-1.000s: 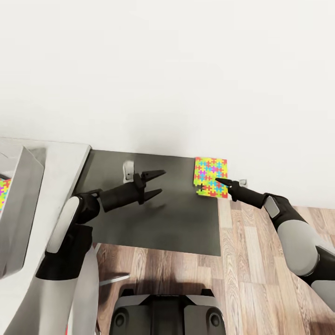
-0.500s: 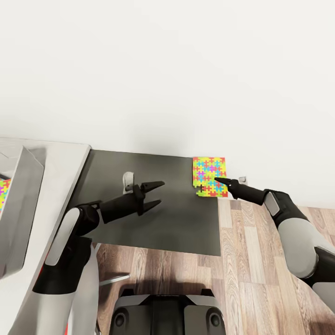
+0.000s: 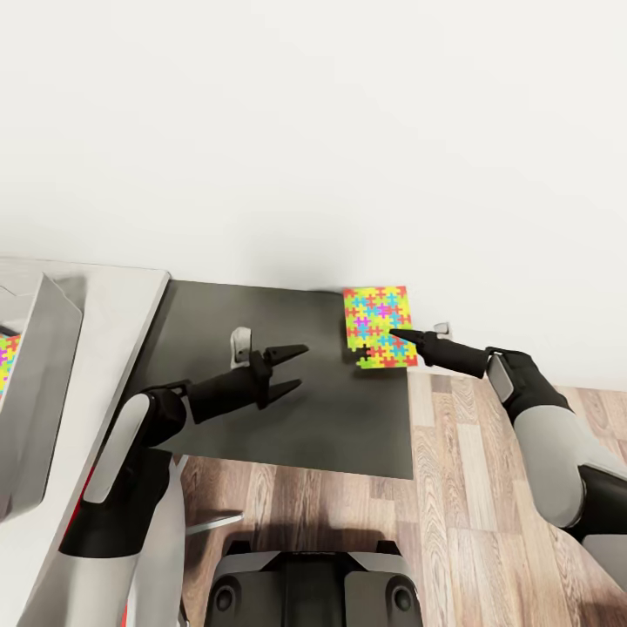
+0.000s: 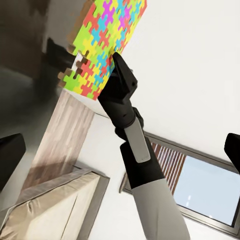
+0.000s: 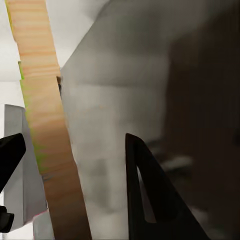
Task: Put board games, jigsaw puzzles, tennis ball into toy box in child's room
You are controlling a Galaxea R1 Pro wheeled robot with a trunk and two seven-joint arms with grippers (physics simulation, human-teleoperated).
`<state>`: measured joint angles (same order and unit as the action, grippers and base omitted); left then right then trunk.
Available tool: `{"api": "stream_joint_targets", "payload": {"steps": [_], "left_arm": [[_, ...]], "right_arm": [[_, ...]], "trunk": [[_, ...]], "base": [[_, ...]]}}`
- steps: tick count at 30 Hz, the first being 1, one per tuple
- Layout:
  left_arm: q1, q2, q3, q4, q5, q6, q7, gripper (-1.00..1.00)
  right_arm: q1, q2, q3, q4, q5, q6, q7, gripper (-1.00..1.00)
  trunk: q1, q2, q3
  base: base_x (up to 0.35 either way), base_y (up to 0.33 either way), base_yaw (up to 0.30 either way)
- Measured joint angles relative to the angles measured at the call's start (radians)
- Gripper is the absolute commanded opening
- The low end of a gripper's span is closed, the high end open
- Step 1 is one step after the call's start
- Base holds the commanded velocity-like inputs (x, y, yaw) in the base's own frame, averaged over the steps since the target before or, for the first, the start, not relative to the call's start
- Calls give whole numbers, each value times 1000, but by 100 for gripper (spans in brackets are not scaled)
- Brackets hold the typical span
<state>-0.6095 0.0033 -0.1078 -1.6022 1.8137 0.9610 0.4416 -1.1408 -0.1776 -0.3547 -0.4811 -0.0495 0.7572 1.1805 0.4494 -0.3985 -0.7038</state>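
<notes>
A jigsaw puzzle (image 3: 374, 326) in bright interlocking colours hangs upright in the air, with my right gripper (image 3: 397, 334) shut on its near edge. In the left wrist view the same puzzle (image 4: 107, 36) shows with the right gripper (image 4: 119, 67) pinched on it. The right wrist view sees the panel edge-on as a tan strip (image 5: 47, 125) between dark fingers (image 5: 150, 200). My left gripper (image 3: 302, 365) stands open and holds nothing, to the puzzle's left. The toy box (image 3: 39, 383) sits on the table (image 3: 122, 305) at far left, with a second jigsaw puzzle (image 3: 7, 361) inside.
A dark grey panel (image 3: 331, 418) stretches from the table's white top to the wood-plank floor (image 3: 470, 522) below both grippers. A white wall (image 3: 313, 131) stands close behind. The bed (image 4: 55, 210) and a dark-framed window (image 4: 210, 192) appear in the left wrist view.
My right gripper has carried the jigsaw puzzle to the left and slightly up. The left arm has barely moved.
</notes>
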Motion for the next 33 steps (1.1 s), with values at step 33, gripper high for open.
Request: {"api": "stream_joint_targets", "payload": {"steps": [33], "left_arm": [[1, -1, 1, -3, 14, 11, -38, 100]], "right_arm": [[79, -25, 0, -236, -7, 270, 28, -100]], "trunk": [[0, 0, 13]], "base": [[0, 0, 55]]}}
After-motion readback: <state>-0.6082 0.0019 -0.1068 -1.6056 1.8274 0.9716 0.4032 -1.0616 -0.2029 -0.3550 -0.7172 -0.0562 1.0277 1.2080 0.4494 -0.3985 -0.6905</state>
